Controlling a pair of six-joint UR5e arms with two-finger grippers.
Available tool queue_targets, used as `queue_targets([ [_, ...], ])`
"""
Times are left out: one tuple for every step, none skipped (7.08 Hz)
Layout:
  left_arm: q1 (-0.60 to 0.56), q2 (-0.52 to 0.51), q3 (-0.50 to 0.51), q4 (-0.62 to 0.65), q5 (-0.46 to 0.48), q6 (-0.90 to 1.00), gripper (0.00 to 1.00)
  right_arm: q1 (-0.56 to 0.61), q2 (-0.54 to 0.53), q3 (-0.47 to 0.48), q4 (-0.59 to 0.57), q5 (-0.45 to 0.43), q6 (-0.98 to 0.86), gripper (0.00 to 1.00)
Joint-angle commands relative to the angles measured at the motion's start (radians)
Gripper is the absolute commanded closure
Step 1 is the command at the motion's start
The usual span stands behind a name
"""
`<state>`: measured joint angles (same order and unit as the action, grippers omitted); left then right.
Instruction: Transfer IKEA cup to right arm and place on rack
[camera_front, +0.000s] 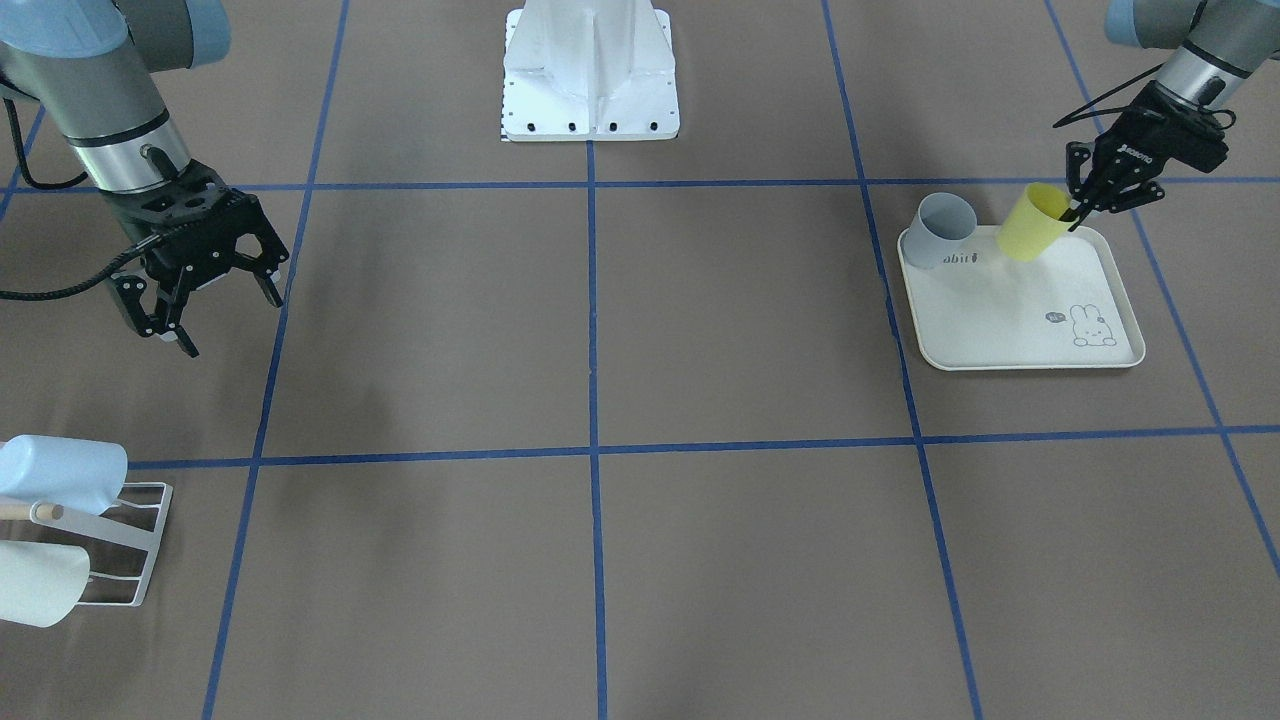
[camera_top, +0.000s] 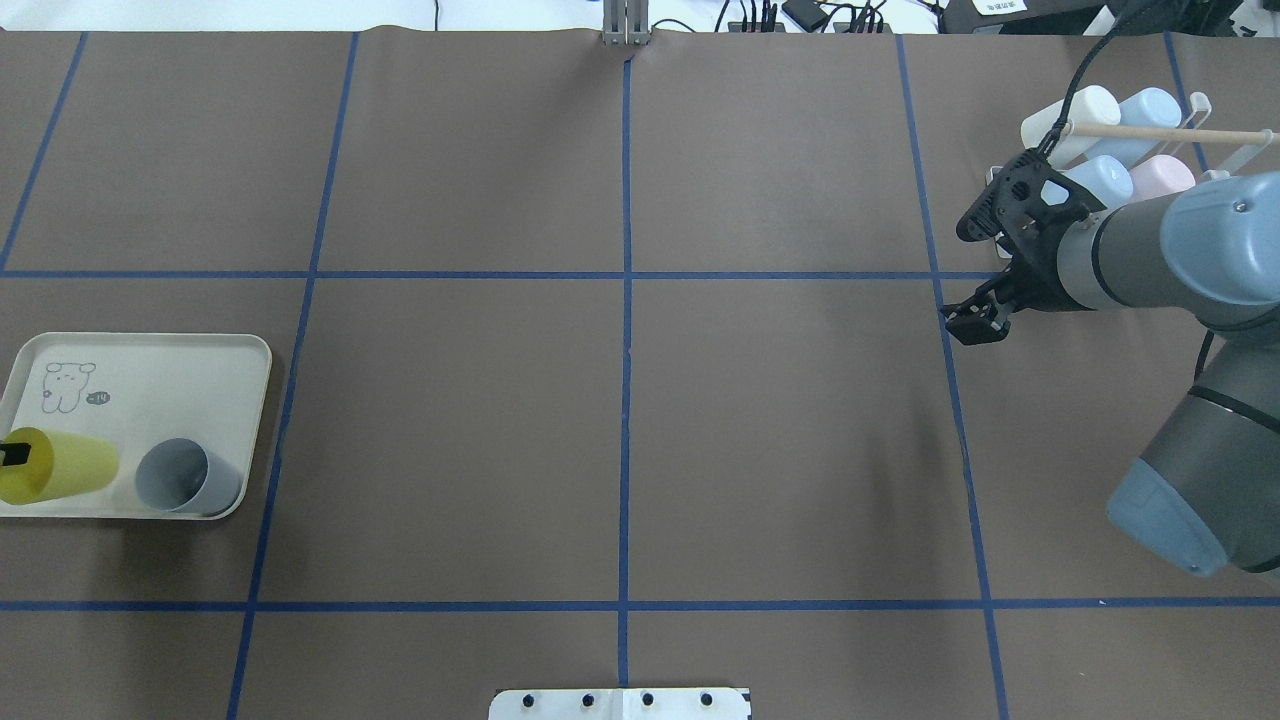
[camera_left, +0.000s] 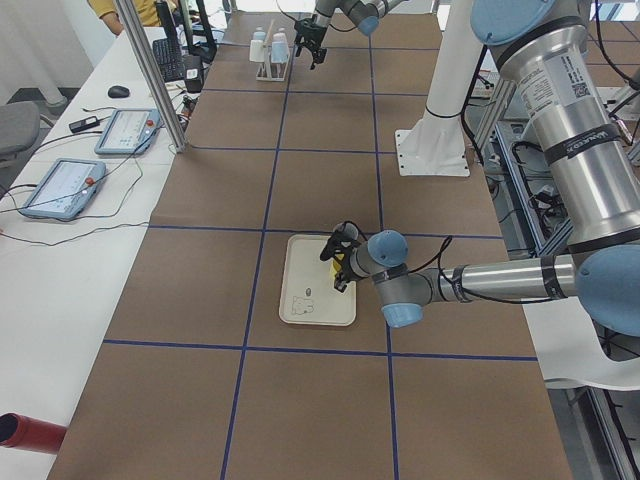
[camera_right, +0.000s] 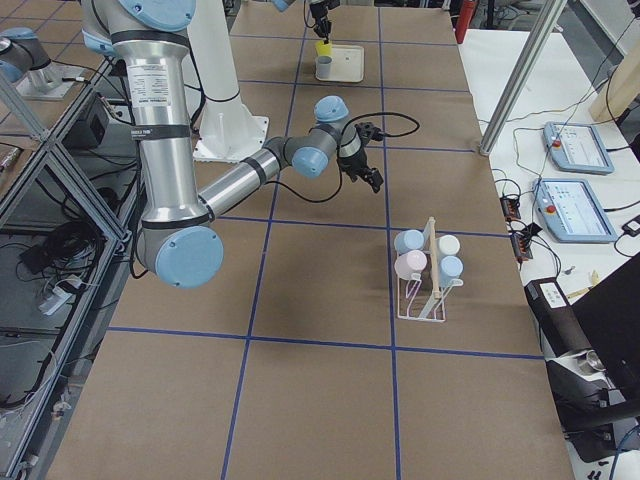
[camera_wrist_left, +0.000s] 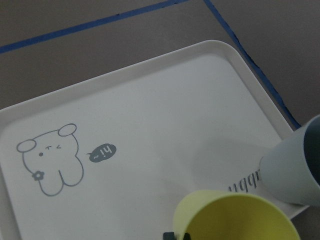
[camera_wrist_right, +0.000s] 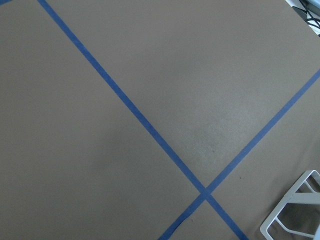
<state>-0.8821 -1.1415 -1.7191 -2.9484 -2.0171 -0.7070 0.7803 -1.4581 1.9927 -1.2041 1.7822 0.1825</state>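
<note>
The yellow IKEA cup (camera_front: 1035, 222) is tilted over the back edge of the cream rabbit-print tray (camera_front: 1000, 310). My left gripper (camera_front: 1073, 212) is shut on the cup's rim, one finger inside and one outside. The cup also shows in the overhead view (camera_top: 60, 465) and the left wrist view (camera_wrist_left: 235, 217). My right gripper (camera_front: 225, 320) is open and empty, hovering above the table, short of the white wire rack (camera_front: 120, 540). In the overhead view the right gripper (camera_top: 965, 272) is just in front of the rack (camera_top: 1195, 130).
A grey cup (camera_front: 945, 230) stands on the tray beside the yellow one. The rack (camera_right: 430, 285) holds several pastel cups around its wooden dowel (camera_top: 1160, 131). The robot's white base (camera_front: 590, 70) is at the table's middle back.
</note>
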Motion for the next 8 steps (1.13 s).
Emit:
queue_targets([
  [-0.176, -0.024, -0.031, 0.024, -0.145, 0.024, 1.0, -0.012, -0.001, -0.067, 0.199, -0.001, 0.003, 0.0],
  [-0.192, -0.062, -0.134, 0.166, -0.166, 0.015, 1.0, -0.019, -0.001, -0.134, 0.362, 0.002, 0.012, 0.0],
  [-0.192, -0.091, -0.287, 0.377, -0.169, 0.008, 1.0, -0.033, -0.001, -0.187, 0.49, 0.002, 0.015, 0.0],
  [-0.192, -0.151, -0.41, 0.535, -0.217, -0.131, 1.0, -0.062, -0.001, -0.204, 0.558, -0.006, 0.059, 0.0],
  [-0.192, -0.232, -0.439, 0.554, -0.262, -0.314, 1.0, -0.09, 0.001, -0.199, 0.596, -0.023, 0.113, 0.0],
  [-0.184, -0.35, -0.436, 0.555, -0.29, -0.504, 1.0, -0.111, 0.013, -0.196, 0.65, -0.033, 0.12, 0.0],
  [-0.17, -0.451, -0.432, 0.554, -0.334, -0.679, 1.0, -0.137, 0.037, -0.199, 0.681, -0.035, 0.153, 0.0],
  [-0.116, -0.548, -0.43, 0.554, -0.336, -0.833, 1.0, -0.168, 0.086, -0.199, 0.69, -0.047, 0.185, 0.0],
])
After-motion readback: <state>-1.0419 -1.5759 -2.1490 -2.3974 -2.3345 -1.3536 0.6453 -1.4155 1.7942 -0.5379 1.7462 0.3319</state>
